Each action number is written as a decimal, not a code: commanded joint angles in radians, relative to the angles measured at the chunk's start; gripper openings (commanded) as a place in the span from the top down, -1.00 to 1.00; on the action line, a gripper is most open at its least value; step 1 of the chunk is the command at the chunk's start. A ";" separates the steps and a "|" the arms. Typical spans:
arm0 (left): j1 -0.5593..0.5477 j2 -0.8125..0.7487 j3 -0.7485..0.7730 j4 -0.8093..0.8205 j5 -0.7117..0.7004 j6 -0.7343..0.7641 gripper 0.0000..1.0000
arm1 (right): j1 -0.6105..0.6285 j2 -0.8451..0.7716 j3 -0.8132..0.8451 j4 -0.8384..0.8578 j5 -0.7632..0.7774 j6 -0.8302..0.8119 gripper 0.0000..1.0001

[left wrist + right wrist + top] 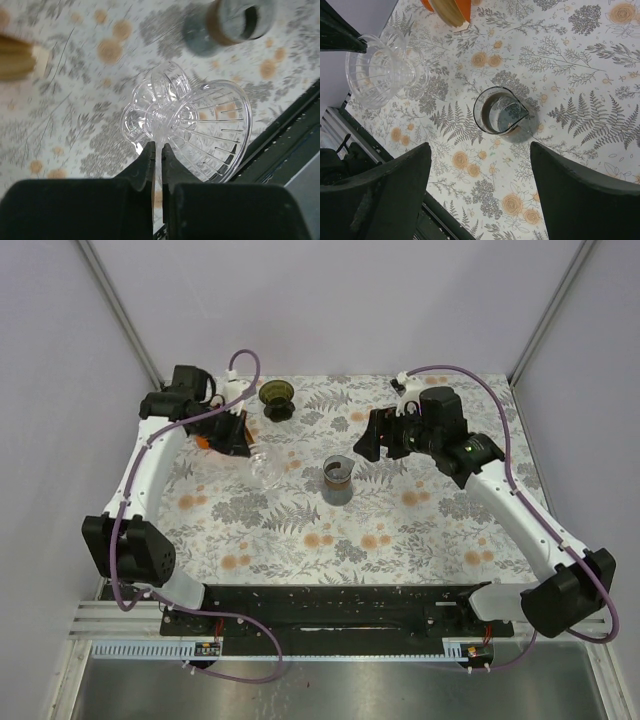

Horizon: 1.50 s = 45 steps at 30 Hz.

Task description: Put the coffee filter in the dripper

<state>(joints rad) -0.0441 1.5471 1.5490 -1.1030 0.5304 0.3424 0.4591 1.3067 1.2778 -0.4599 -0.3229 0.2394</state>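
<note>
Closest to the lens, the left gripper has its fingers pinched tight on the thin clear handle tab of a clear dripper. The ribbed cone juts out just past the fingertips, its wide mouth turned roughly up. Gripping by the tab leaves the mouth unobstructed, which probably suits dropping a filter in. The cone's rim is clear of the floral table.

The filter stack, tan paper in an orange holder, sits close beside those left fingers, and neither gripper has hold of it.

The right gripper hangs with its fingers spread wide and empty. A glass server stands upright on the table just beyond and between them, so that arm seems poised to work around the server or reach onward to the filters.

A second, olive-green dripper stands upright on its own, beyond the left fingers toward the far edge, untouched. No filter sits in either cone, so the task is in its opening stage.
</note>
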 commanded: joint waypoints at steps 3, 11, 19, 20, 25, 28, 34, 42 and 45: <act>-0.180 0.082 0.256 -0.037 0.117 -0.089 1.00 | 0.004 0.037 0.043 -0.023 0.012 0.000 -0.78; -0.306 0.252 0.421 -0.025 0.152 -0.255 1.00 | 0.004 0.052 0.063 -0.045 0.067 -0.012 -0.84; -0.342 0.327 0.451 0.051 0.152 -0.385 1.00 | 0.003 0.065 0.066 -0.076 0.120 -0.022 -0.89; -0.344 0.332 0.454 0.060 0.145 -0.391 1.00 | 0.003 0.066 0.066 -0.077 0.120 -0.020 -0.90; -0.365 0.372 0.480 0.069 0.132 -0.413 1.00 | 0.001 0.081 0.066 -0.077 0.125 -0.020 -0.91; -0.376 0.406 0.503 0.071 0.122 -0.419 1.00 | 0.000 0.088 0.069 -0.076 0.133 -0.022 -0.91; -0.390 0.446 0.534 0.069 0.111 -0.427 1.00 | -0.002 0.080 0.069 -0.082 0.137 -0.018 -0.91; -0.393 0.456 0.531 0.068 0.071 -0.416 1.00 | -0.007 0.066 0.057 -0.088 0.148 -0.025 -0.93; -0.393 0.447 0.533 0.066 0.063 -0.410 0.92 | -0.007 0.074 0.057 -0.089 0.147 -0.026 -0.93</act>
<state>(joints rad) -0.4335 2.0155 2.0361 -1.0573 0.6281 -0.0696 0.4572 1.3949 1.3064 -0.5522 -0.1978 0.2272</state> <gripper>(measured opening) 0.046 0.961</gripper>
